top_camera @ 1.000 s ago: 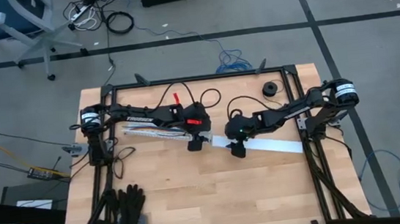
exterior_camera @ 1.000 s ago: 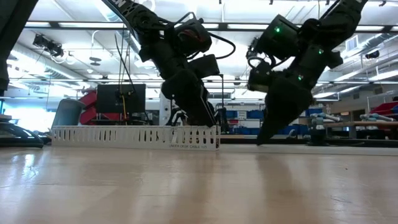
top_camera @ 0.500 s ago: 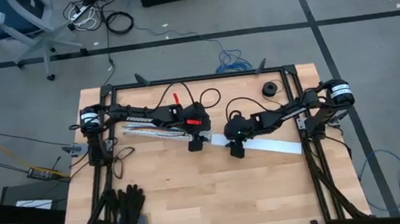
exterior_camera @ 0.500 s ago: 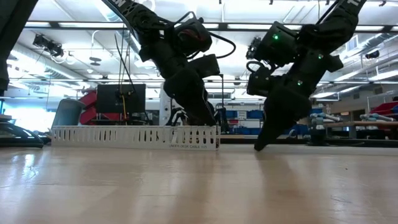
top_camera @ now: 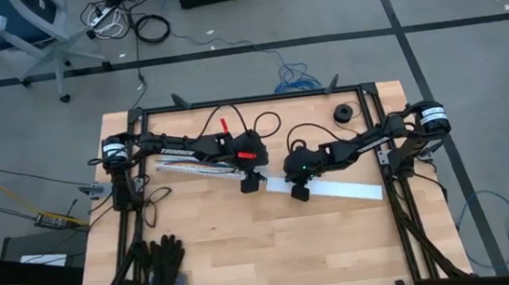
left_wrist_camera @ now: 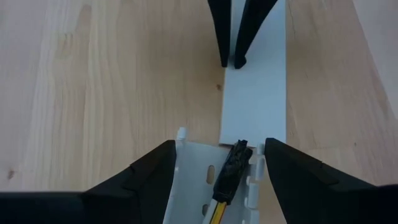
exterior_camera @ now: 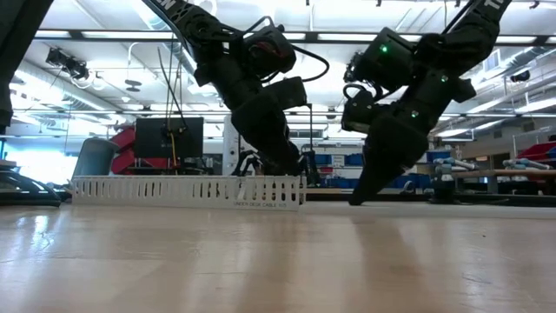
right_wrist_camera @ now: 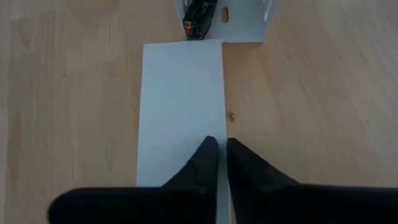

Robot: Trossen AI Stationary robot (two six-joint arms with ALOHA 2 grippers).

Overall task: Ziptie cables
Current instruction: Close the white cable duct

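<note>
Wooden table (top_camera: 246, 246), cables (left_wrist_camera: 229, 177) dark-plugged, in channel (left_wrist_camera: 205, 180)

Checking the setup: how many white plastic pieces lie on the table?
2: the slotted channel under the left gripper, and the flat strip beneath the right gripper, end to end.

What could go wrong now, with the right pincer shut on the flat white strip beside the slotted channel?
1. The right pincer presses shut on the flat white strip; pulled, the strip may slide from the channel.
2. The left pincer straddles the channel end, where the cables' dark plug sticks out; a nudge could push it out.
</note>
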